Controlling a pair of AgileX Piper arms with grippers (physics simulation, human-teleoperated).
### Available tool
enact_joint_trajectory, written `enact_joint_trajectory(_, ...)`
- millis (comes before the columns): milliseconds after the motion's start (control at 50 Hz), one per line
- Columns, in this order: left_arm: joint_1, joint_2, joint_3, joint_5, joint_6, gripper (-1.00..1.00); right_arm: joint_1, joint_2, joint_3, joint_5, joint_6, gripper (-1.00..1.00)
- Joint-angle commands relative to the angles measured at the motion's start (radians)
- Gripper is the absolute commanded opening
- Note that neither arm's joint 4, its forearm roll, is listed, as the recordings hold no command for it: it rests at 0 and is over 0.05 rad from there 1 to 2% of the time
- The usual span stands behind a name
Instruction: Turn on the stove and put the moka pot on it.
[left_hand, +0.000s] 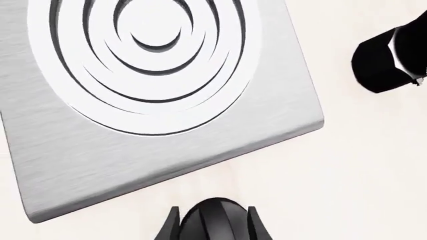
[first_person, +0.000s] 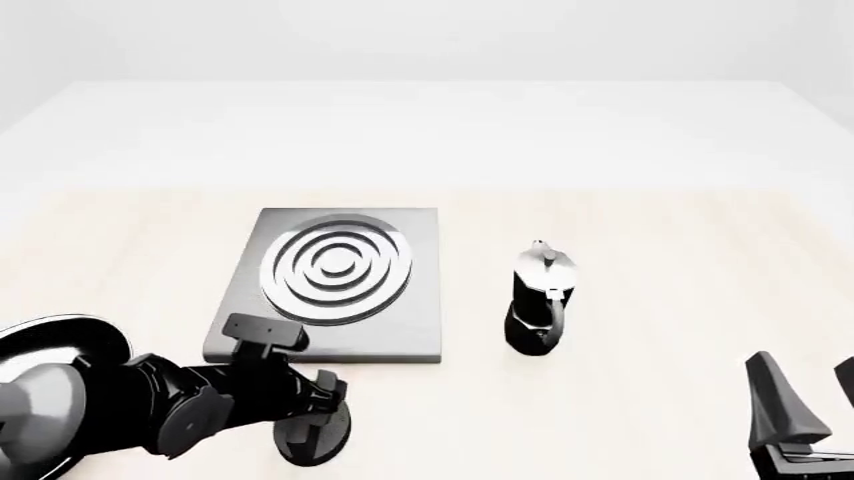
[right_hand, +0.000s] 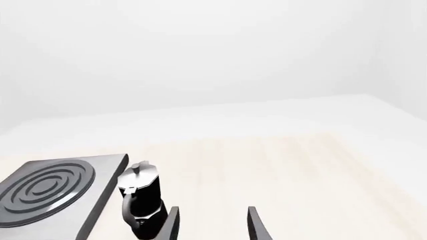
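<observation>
Moka pot (first_person: 539, 300) beside stove (first_person: 334, 285), well ahead of right claw (first_person: 805, 400)

Glossy black left arm (first_person: 160, 410) with rounded silver-capped joints, right gripper (right_hand: 212, 222) with dark, tapered, flat-sided fingers

Light bright, even and diffuse across all 3 views, no single source evident; pale table (first_person: 641, 300) and background nearly wash together, and shadows are faint, only a soft dark patch at the moka pot (first_person: 541, 298) base. Stove (first_person: 334, 285) burner rings blow out to near white in the left wrist view, with a brushed sheen on the plate; the pot's silver top shows small bright highlights. Renders clean, slightly soft, edges a little hazy close to the lens in the left wrist view; no visible edge distortion.
</observation>
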Motion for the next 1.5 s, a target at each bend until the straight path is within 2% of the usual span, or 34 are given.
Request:
enact_joint_trajectory(20, 0.072, 0.002, 0.000, -0.005, 0.046, 1.00, 0.001, 0.001, 0.000, 0.002, 0.001, 1.00)
enact_joint_trajectory(240, 0.109, 0.023, 0.028, -0.046, 0.028, 1.00, 0.008, 0.020, 0.000, -0.009, -0.001, 1.00)
enact_joint_trajectory(300, 0.166, 0.030, 0.043, -0.057, 0.031, 1.00, 0.009, 0.046, 0.000, -0.028, -0.003, 1.00)
enact_joint_trajectory(380, 0.205, 0.008, 0.047, -0.045, 0.043, 1.00, 0.008, 0.058, 0.000, -0.036, -0.003, 1.00)
enact_joint_trajectory(640, 0.255, -0.059, 0.075, -0.025, 0.056, 1.00, 0.004, 0.048, 0.000, -0.021, -0.016, 1.00)
enact_joint_trajectory(680, 0.274, -0.085, 0.076, -0.017, 0.075, 1.00, 0.003, 0.074, 0.000, -0.039, -0.019, 1.00)
enact_joint_trajectory(720, 0.303, -0.138, 0.070, 0.001, 0.103, 1.00, 0.013, 0.142, -0.002, -0.078, -0.042, 1.00)
enact_joint_trajectory(740, 0.328, -0.199, 0.060, 0.022, 0.135, 1.00, 0.011, 0.238, -0.012, -0.126, -0.053, 1.00)
enact_joint_trajectory(760, 0.338, -0.223, 0.054, 0.034, 0.132, 1.00, 0.016, 0.254, -0.028, -0.124, -0.077, 1.00)
enact_joint_trajectory(780, 0.358, -0.249, 0.047, 0.039, 0.130, 1.00, 0.027, 0.329, -0.042, -0.148, -0.100, 1.00)
enact_joint_trajectory(800, 0.389, -0.298, 0.048, 0.034, 0.169, 1.00, 0.049, 0.388, -0.062, -0.158, -0.084, 1.00)
enact_joint_trajectory(820, 0.434, -0.364, 0.054, 0.022, 0.208, 1.00, 0.089, 0.356, -0.105, -0.100, -0.055, 1.00)
enact_joint_trajectory(860, 0.455, -0.385, 0.068, -0.004, 0.191, 1.00, 0.093, 0.409, -0.150, -0.079, -0.070, 1.00)
enact_joint_trajectory(880, 0.500, -0.432, 0.098, -0.049, 0.222, 1.00, 0.116, 0.424, -0.185, -0.053, -0.043, 1.00)
enact_joint_trajectory(920, 0.510, -0.438, 0.134, -0.099, 0.179, 1.00, 0.131, 0.473, -0.219, -0.033, -0.028, 1.00)
enact_joint_trajectory(940, 0.644, -0.764, 0.308, -0.230, 0.237, 1.00, 0.202, 0.543, -0.308, 0.056, -0.016, 1.00)
enact_joint_trajectory(960, 0.649, -0.854, 0.336, -0.219, 0.230, 1.00, 0.210, 0.531, -0.319, 0.071, 0.006, 1.00)
enact_joint_trajectory(980, 0.690, -0.978, 0.381, -0.219, 0.283, 1.00, 0.234, 0.556, -0.331, 0.080, 0.009, 1.00)
enact_joint_trajectory(1000, 0.693, -1.030, 0.399, -0.208, 0.210, 1.00, 0.248, 0.560, -0.345, 0.091, 0.030, 1.00)
enact_joint_trajectory(1020, 0.709, -1.054, 0.409, -0.208, 0.234, 1.00, 0.252, 0.572, -0.352, 0.095, 0.027, 1.00)
enact_joint_trajectory(1040, 0.752, -1.152, 0.436, -0.194, 0.289, 1.00, 0.259, 0.591, -0.355, 0.094, 0.028, 1.00)
enact_joint_trajectory(1060, 0.750, -1.217, 0.443, -0.158, 0.254, 1.00, 0.265, 0.598, -0.360, 0.095, 0.036, 1.00)
enact_joint_trajectory(1080, 0.748, -1.262, 0.446, -0.128, 0.249, 1.00, 0.275, 0.605, -0.369, 0.099, 0.046, 1.00)
enact_joint_trajectory(1100, 0.760, -1.355, 0.446, -0.074, 0.267, 1.00, 0.283, 0.623, -0.375, 0.098, 0.041, 1.00)
enact_joint_trajectory(1120, 0.743, -1.382, 0.437, -0.039, 0.250, 1.00, 0.282, 0.630, -0.380, 0.099, 0.038, 1.00)
enact_joint_trajectory(1140, 0.733, -1.441, 0.434, 0.004, 0.274, 1.00, 0.287, 0.652, -0.387, 0.094, 0.042, 1.00)
enact_joint_trajectory(1200, 0.736, -1.436, 0.441, 0.001, 0.258, 1.00, 0.298, 0.692, -0.391, 0.076, 0.036, 1.00)
enact_joint_trajectory(1280, 0.737, -1.482, 0.447, 0.025, 0.254, 1.00, 0.334, 0.741, -0.409, 0.066, 0.067, 1.00)
enact_joint_trajectory(1300, 0.733, -1.497, 0.448, 0.032, 0.257, 1.00, 0.372, 0.791, -0.422, 0.049, 0.107, 1.00)
enact_joint_trajectory(1400, 0.735, -1.492, 0.450, 0.026, 0.251, 1.00, 0.386, 0.836, -0.415, 0.008, 0.129, 1.00)
enact_joint_trajectory(1480, 0.734, -1.496, 0.446, 0.032, 0.249, 1.00, 0.391, 0.876, -0.394, -0.040, 0.149, 1.00)
enact_joint_trajectory(1500, 0.733, -1.494, 0.448, 0.029, 0.249, 1.00, 0.404, 0.925, -0.380, -0.091, 0.166, 1.00)
